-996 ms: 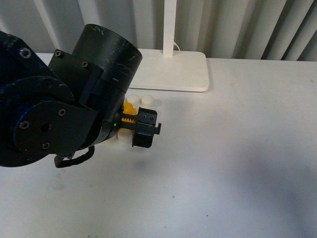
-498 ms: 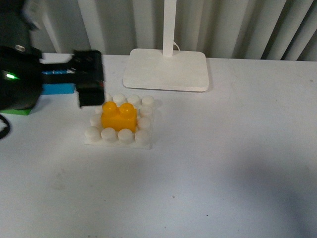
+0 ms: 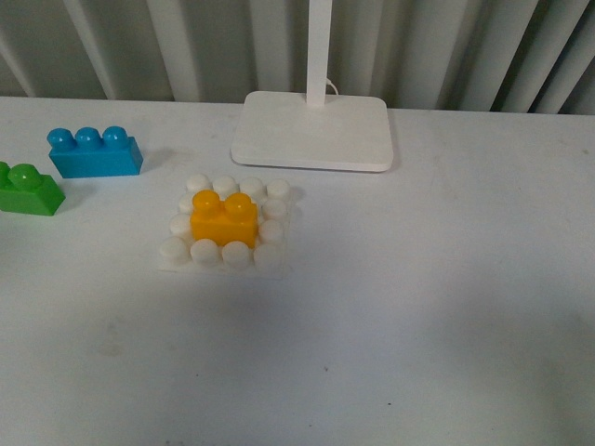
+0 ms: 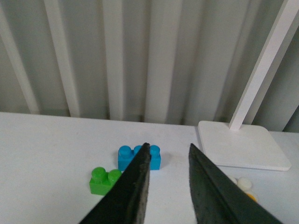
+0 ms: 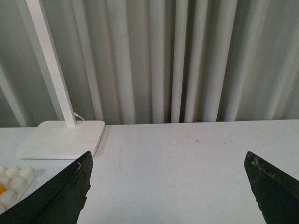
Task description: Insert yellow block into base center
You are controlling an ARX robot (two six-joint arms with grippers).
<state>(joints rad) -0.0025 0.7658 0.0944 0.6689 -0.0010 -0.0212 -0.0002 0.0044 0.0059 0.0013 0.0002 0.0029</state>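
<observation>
The yellow block (image 3: 224, 218) stands upright on the middle of the white studded base (image 3: 275, 253), ringed by the base's white studs. Neither arm shows in the front view. In the left wrist view my left gripper (image 4: 169, 151) is open and empty, above the table with the base's studs (image 4: 244, 183) off to one side. My right gripper (image 5: 168, 161) is wide open and empty over bare table, and a corner of the base (image 5: 18, 175) shows at that view's edge.
A blue three-stud brick (image 3: 94, 152) and a green two-stud brick (image 3: 29, 191) lie at the left of the table. A white lamp stand (image 3: 313, 130) with its pole sits behind the base, against a grey corrugated wall.
My left arm, which covered the base and block a second ago, has pulled back to the left and out of the front view, leaving the yellow block seated on the base.
</observation>
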